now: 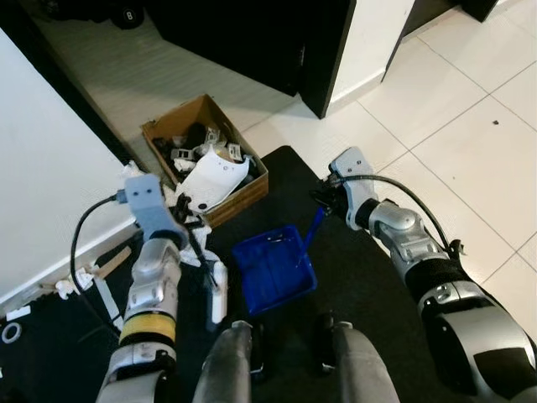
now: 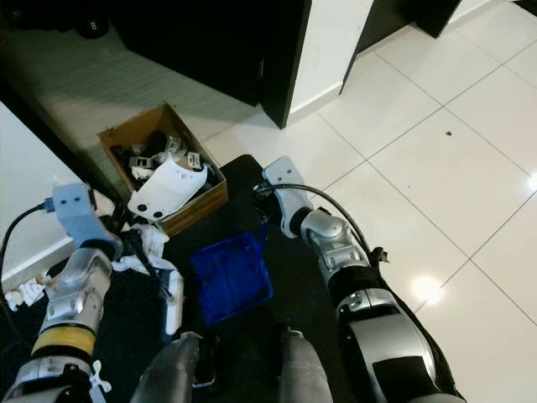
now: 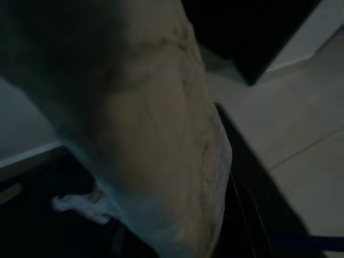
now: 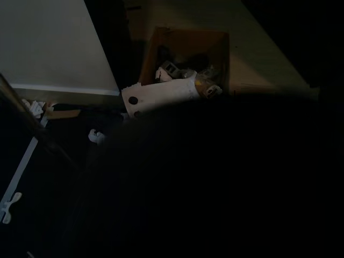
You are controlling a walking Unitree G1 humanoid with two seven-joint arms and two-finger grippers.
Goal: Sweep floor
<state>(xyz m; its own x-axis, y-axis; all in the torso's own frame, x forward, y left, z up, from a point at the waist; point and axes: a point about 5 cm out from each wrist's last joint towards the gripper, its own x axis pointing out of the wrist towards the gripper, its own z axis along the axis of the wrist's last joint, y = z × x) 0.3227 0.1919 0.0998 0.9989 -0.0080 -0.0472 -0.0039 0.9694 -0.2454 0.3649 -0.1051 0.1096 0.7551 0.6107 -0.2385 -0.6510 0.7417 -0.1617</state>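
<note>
R gripper [image 1: 323,201] clamped on blue dustpan [image 1: 273,269] handle; L gripper [image 1: 191,228] holding brush.

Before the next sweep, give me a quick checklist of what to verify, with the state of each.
1. Blue dustpan flat on the black mat, open side away from the handle: ok.
2. Right gripper holding the dustpan's blue handle: ok.
3. Left gripper holding a brush: ok; a thin black rod and a white piece hang below it.
4. Litter left to sweep: not ok, white scraps lie by the wall's skirting.
5. Cardboard box out of the sweep path: not ok, it sits right next to the dustpan, full of parts.
</note>
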